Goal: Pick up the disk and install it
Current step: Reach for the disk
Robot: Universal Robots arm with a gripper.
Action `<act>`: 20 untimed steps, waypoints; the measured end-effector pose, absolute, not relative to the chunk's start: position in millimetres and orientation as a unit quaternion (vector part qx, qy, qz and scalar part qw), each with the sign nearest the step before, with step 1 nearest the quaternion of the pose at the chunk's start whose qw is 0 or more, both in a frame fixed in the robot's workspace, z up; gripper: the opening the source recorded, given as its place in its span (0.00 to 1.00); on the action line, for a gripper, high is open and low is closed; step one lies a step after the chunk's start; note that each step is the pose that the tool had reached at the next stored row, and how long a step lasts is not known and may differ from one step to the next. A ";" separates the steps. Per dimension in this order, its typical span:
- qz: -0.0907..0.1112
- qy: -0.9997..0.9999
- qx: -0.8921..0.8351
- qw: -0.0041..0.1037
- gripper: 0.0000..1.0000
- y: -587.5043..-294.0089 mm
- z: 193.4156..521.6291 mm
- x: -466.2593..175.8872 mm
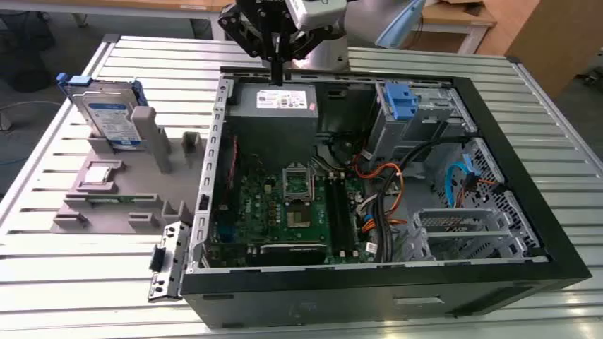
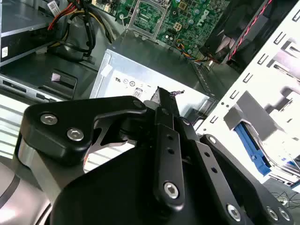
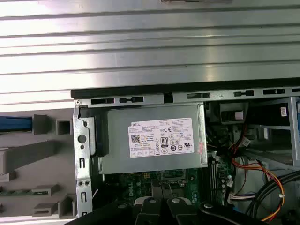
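Observation:
The disk (image 1: 110, 116), a silver drive with a white-and-blue label in a blue carrier, stands upright in a grey holder (image 1: 123, 191) on the table, at the exterior view's left of the open computer case (image 1: 377, 282). My gripper (image 1: 276, 74) hangs well away from it, over the back edge of the case just above the grey power supply box (image 1: 273, 106). Its fingers are shut with nothing between them, as the second wrist view confirms at the gripper (image 2: 160, 96). In the first wrist view the fingers (image 3: 149, 208) sit by the power supply (image 3: 154, 140), and a blue edge of the disk (image 3: 14, 124) shows beside the case.
Inside the case lie the green motherboard (image 1: 282, 205), orange and black cables (image 1: 396, 176), a blue empty bracket (image 1: 403, 102) in the drive bay and a metal drive cage (image 1: 467, 229). A ribbed metal table (image 1: 85, 296) surrounds the case.

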State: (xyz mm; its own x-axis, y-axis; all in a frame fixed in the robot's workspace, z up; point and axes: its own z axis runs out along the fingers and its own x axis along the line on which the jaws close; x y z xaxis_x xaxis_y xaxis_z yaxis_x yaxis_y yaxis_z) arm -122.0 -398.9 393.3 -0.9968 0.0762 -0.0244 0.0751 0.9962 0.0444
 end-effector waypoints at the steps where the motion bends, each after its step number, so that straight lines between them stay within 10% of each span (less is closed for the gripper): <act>1: 0.022 0.999 0.038 0.013 0.10 -398.9 393.3 -121.9; 20: 0.022 0.999 0.038 0.013 0.10 -398.9 392.7 -131.5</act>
